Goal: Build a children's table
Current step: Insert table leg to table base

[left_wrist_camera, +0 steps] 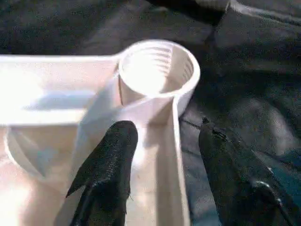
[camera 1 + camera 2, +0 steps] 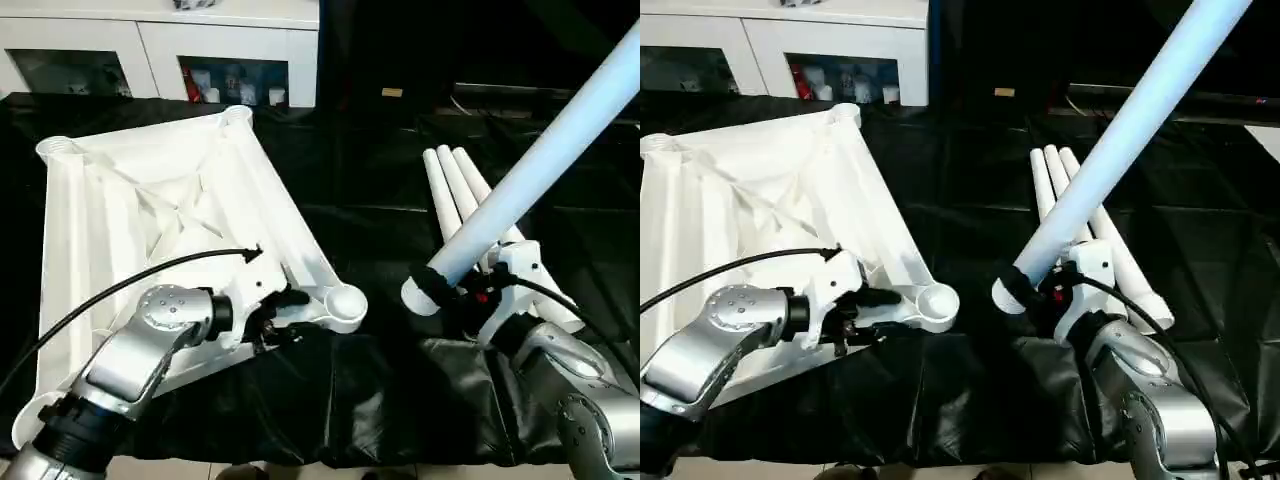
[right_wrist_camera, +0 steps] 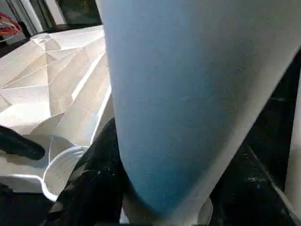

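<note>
Table top (image 2: 150,200) lies ribbed side up at frame left on the black-draped tabletop (image 2: 380,390). Left end effector (image 1: 162,155) straddles its rim beside the corner socket (image 2: 345,300), fingers spread. Right end effector (image 2: 450,290) pinches one leg (image 2: 540,150), angled toward upper right. Three legs (image 2: 460,190) lie behind.

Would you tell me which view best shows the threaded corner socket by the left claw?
The left wrist view: the socket faces it, its inner threads visible. Both eye views show it as a small ring; the right wrist view catches its rim.
</note>
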{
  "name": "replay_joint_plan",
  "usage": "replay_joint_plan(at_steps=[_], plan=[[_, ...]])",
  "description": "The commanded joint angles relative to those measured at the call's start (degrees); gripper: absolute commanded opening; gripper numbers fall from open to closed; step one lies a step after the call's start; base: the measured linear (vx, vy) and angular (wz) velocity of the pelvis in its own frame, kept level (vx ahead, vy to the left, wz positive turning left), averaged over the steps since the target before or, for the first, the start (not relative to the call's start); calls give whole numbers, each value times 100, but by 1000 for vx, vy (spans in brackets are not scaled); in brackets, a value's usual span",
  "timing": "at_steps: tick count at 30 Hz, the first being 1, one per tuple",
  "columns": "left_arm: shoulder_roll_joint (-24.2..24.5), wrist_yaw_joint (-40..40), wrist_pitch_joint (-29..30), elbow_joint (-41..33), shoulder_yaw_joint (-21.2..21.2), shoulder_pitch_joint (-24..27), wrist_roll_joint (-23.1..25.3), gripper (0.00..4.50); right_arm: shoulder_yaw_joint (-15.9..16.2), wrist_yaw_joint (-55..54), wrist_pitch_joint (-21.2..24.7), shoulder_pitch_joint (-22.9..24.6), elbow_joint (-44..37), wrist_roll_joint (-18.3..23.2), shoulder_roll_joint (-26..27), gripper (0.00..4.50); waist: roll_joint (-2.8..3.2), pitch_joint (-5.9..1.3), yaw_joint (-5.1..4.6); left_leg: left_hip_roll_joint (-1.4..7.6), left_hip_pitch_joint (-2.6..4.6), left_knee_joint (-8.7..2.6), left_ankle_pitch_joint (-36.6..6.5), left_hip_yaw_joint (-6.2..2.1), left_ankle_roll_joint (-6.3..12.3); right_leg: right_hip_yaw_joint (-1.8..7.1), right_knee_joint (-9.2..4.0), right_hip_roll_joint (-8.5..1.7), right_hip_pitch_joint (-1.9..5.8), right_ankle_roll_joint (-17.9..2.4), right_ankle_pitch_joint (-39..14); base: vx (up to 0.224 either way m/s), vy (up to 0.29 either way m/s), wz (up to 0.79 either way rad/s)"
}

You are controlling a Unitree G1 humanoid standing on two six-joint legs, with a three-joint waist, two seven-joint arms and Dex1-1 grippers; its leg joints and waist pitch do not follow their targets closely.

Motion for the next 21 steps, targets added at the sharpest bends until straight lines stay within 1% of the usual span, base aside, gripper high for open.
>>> replay_joint_plan(at_steps=[1,2,3,4,5,6,7,8,9,10,13,14,15,16,17,18,19,20,21], plan=[[109,54,183,-157,18,66,53,214,8,51,48,-37,-90,19,-54,192,23,-252,24,371,130,-545,-1541,-124,54,162,-421,-257,171,-1243,-1466,0,0,0],[152,62,296,-213,27,93,36,216,15,61,48,-60,-83,10,-58,192,10,-241,21,369,127,-555,-1614,-125,-5,165,-433,-254,158,-1167,-1588,0,0,0],[175,64,339,-250,37,107,28,206,17,64,53,-72,-82,9,-61,192,6,-242,21,369,131,-558,-1635,-123,-27,168,-436,-252,152,-1138,-1624,0,0,0],[206,62,408,-293,48,126,15,187,24,75,58,-78,-81,9,-69,192,-3,-245,23,366,129,-560,-1603,-123,-48,175,-438,-252,144,-1086,-1615,0,0,0],[214,59,428,-307,53,133,15,172,28,76,60,-80,-81,13,-75,192,0,-245,25,365,127,-561,-1582,-122,-49,176,-441,-254,144,-1078,-1599,0,0,0],[244,48,470,-349,62,160,20,167,40,76,53,-85,-75,11,-91,192,-24,-246,22,363,117,-561,-1535,-119,-41,174,-442,-251,148,-1063,-1558,0,0,0],[244,48,470,-349,62,160,20,165,40,76,53,-85,-75,11,-91,192,-17,-248,28,366,117,-561,-1511,-123,-37,173,-434,-255,151,-1063,-1533,0,0,0],[268,74,501,-365,64,181,57,165,50,79,48,-92,-64,7,-99,192,-24,-246,26,365,110,-562,-1465,-119,-25,172,-436,-255,150,-1066,-1493,0,0,0],[285,104,521,-371,65,199,83,141,64,81,40,-106,-47,-4,-104,192,-15,-250,31,369,115,-560,-1441,-122,-25,171,-428,-255,150,-1073,-1452,0,0,0],[279,177,549,-345,78,208,110,128,81,82,41,-143,-18,-12,-97,192,-17,-255,28,362,104,-555,-1340,-119,-3,169,-413,-248,159,-1092,-1300,0,0,0],[242,254,564,-322,91,191,102,120,104,94,36,-195,14,-26,-95,192,-19,-254,26,357,105,-550,-1278,-111,23,169,-408,-244,160,-1129,-1184,0,0,0],[219,284,571,-318,109,185,88,120,110,99,35,-206,21,-31,-98,192,-18,-253,28,357,104,-549,-1279,-109,28,168,-409,-245,161,-1138,-1187,0,0,0],[199,301,568,-313,126,180,72,94,117,108,33,-213,26,-36,-103,192,-18,-252,27,358,105,-549,-1287,-107,31,170,-411,-245,159,-1147,-1190,0,0,0],[192,304,567,-313,128,176,67,94,119,116,30,-218,31,-39,-108,192,-18,-249,26,359,104,-552,-1301,-108,29,170,-413,-246,160,-1147,-1209,0,0,0],[188,297,574,-317,117,166,65,86,121,134,20,-232,53,-48,-117,192,-69,-262,28,360,101,-546,-1287,-106,51,170,-407,-254,173,-1141,-1270,0,0,0],[190,293,576,-313,111,162,67,79,123,139,16,-238,61,-52,-119,192,-45,-249,34,366,107,-553,-1311,-101,44,175,-426,-258,156,-1130,-1357,0,0,0],[188,290,575,-310,105,159,66,79,130,143,9,-248,73,-55,-125,192,-48,-247,31,366,110,-553,-1340,-100,34,175,-432,-257,152,-1119,-1406,0,0,0],[188,288,569,-306,101,157,66,68,137,144,4,-256,80,-56,-130,192,-50,-244,30,368,109,-560,-1410,-106,-4,175,-439,-256,147,-1089,-1518,0,0,0],[188,287,567,-305,98,157,67,46,139,145,3,-258,82,-57,-131,192,-50,-244,29,368,106,-563,-1424,-108,-16,175,-440,-256,148,-1078,-1536,0,0,0]])
